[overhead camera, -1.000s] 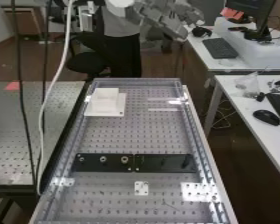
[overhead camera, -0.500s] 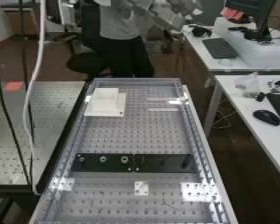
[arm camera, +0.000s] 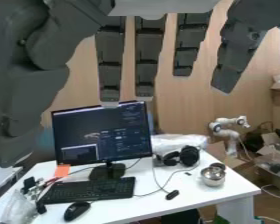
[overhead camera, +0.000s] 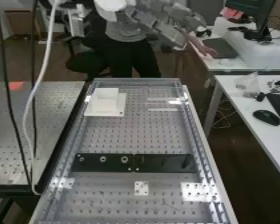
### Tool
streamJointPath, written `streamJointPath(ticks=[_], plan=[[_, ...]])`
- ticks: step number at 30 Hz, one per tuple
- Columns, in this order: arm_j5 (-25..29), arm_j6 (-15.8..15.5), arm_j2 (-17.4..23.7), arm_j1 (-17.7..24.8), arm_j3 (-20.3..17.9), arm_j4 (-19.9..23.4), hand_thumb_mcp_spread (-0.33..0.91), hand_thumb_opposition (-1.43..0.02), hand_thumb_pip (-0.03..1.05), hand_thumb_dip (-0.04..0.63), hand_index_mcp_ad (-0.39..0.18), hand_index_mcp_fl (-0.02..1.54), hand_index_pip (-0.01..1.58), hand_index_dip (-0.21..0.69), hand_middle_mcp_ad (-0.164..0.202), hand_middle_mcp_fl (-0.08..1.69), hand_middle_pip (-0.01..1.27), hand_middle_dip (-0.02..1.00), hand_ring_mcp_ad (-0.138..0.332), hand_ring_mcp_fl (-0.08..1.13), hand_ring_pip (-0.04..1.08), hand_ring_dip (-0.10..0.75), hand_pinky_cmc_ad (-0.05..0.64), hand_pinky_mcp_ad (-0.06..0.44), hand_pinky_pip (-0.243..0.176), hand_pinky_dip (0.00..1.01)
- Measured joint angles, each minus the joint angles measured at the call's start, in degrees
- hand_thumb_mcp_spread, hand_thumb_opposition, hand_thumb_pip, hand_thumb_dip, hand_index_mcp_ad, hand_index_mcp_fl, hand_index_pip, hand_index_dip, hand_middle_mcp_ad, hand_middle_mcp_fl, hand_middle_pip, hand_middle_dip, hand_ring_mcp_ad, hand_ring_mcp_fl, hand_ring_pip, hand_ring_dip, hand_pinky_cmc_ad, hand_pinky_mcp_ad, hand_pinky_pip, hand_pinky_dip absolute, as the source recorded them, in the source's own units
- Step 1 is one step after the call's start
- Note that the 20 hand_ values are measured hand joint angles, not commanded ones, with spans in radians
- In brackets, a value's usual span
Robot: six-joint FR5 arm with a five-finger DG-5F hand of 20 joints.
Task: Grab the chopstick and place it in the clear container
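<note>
Closing the hand (overhead camera: 165, 24), fingers straight and apart near the high view's top, right of centre, may miss the thin chopstick, whose place I cannot tell, through poor alignment.

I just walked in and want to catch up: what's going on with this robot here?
The robot's hand is raised near the far end of the perforated bench, its fingers extended rather than curled round anything. It isn't handling the white block or the black plate, which both rest on the bench. The chopstick job looks to be between actions.
</note>
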Motion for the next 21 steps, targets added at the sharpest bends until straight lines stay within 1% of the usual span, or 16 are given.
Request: streamJointPath(ticks=[4, 10, 13, 16, 21], plan=[[1.35, -1.10, -0.96, 0.01, -0.05, 1.36, 0.27, -0.74, 0.34, 0.126, -0.176, 0.58, 0.03, 0.428, -0.003, 0.40, 0.12, 0.33, 0.117, 0.15, 0.12, 0.168, 0.513, 0.393, 0.052, 0.18], [1.89, -2.55, -3.04, -0.18, 1.01, 1.11, 0.27, -0.74, 0.34, 0.126, -0.176, 0.59, 0.03, 0.428, -0.007, 0.40, 0.12, 0.33, 0.117, 0.15, 0.12, 0.168, 0.513, 0.391, 0.051, 0.18], [1.90, -2.45, -4.09, -0.39, 1.56, 0.96, 0.27, -0.74, 0.34, 0.126, -0.176, 0.59, 0.03, 0.428, -0.007, 0.40, 0.12, 0.33, 0.117, 0.15, 0.12, 0.168, 0.513, 0.391, 0.051, 0.18], [1.52, -1.59, -5.60, -0.92, 2.28, 0.88, 0.27, -0.74, 0.34, 0.126, -0.176, 0.59, 0.03, 0.428, -0.007, 0.40, 0.12, 0.33, 0.119, 0.14, 0.12, 0.168, 0.513, 0.391, 0.051, 0.18], [0.96, -0.49, -6.70, -1.45, 3.11, 0.34, 0.27, -0.74, 0.34, 0.129, -0.176, 0.59, 0.03, 0.428, -0.007, 0.41, 0.12, 0.33, 0.115, 0.16, 0.12, 0.168, 0.510, 0.391, 0.051, 0.18]])
